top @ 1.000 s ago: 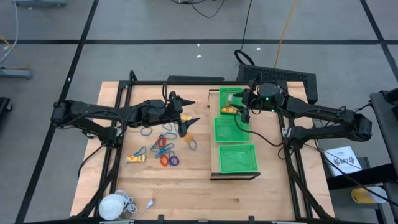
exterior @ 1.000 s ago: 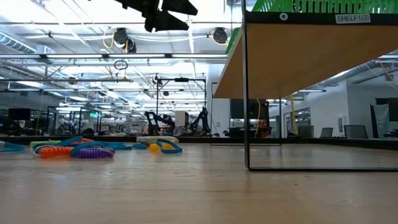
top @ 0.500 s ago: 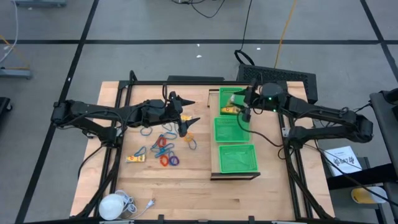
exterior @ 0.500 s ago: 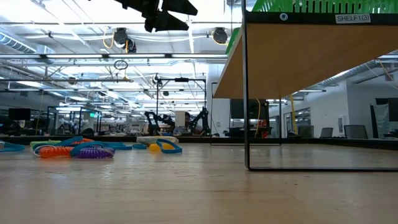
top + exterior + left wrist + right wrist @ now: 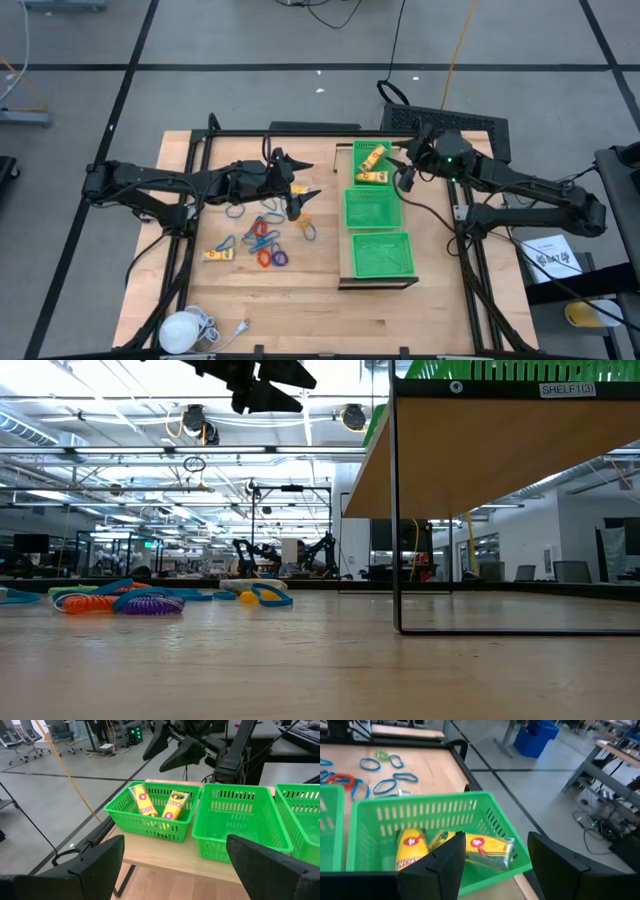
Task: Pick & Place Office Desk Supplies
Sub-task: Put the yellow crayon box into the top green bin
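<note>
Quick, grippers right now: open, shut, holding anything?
Left gripper: open, empty, above the loose supplies on the table.
Right gripper: open, empty, beside the green basket with the yellow packets.

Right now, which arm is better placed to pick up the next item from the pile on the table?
Left, probably: its open gripper hovers at the pile, while the right gripper is beside the basket.

green shelf baskets (image 5: 500, 370) cut off by top edge in low view, rings (image 5: 120, 600) overlapping, indistinct
</note>
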Action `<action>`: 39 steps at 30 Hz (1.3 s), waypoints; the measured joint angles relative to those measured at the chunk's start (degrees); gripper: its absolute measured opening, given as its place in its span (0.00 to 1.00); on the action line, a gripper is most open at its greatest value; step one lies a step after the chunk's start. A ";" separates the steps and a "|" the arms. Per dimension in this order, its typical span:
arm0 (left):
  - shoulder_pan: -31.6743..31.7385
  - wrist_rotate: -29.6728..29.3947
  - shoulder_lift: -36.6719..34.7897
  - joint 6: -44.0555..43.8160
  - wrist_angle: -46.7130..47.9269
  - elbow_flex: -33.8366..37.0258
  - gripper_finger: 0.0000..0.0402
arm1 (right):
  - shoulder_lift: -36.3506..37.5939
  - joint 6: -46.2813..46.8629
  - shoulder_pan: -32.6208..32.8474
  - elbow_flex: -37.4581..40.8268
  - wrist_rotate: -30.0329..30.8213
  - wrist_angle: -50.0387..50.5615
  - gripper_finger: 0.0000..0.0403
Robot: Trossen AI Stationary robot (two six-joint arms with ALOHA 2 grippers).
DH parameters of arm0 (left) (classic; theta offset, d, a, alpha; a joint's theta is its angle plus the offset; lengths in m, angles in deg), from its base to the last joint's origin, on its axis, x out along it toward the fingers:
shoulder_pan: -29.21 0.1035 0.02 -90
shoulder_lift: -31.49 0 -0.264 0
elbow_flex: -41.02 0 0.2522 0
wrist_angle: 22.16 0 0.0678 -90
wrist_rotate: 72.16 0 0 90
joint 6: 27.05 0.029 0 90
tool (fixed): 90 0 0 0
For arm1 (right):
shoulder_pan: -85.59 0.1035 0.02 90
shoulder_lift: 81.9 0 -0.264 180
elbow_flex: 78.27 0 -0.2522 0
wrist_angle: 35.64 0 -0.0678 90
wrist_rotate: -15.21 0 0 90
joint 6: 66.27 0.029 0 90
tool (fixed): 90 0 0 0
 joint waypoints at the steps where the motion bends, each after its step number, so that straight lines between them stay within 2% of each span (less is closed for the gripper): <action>1: 0.00 0.00 0.00 0.00 -0.04 0.00 0.90 | -0.12 0.07 0.00 0.00 0.00 0.25 0.50; 11: 0.00 0.00 0.00 -0.96 -0.06 0.00 0.90 | -4.41 1.52 0.00 -0.09 -0.26 -1.39 0.50; 22: 0.00 0.00 0.00 -1.54 -0.11 0.00 0.90 | -18.75 4.52 -0.04 -17.58 -0.22 15.03 0.39; 29: 0.00 0.00 0.00 -1.47 0.09 0.00 0.90 | -25.20 4.51 -0.26 -18.80 -0.24 19.52 0.30; 34: 0.00 0.00 0.00 -1.31 0.16 0.00 0.90 | -26.61 3.44 0.10 -18.99 -0.26 18.57 0.26; 39: 0.00 0.00 0.00 -1.31 0.22 0.00 0.90 | -23.91 2.35 1.18 -18.75 -0.35 16.52 0.26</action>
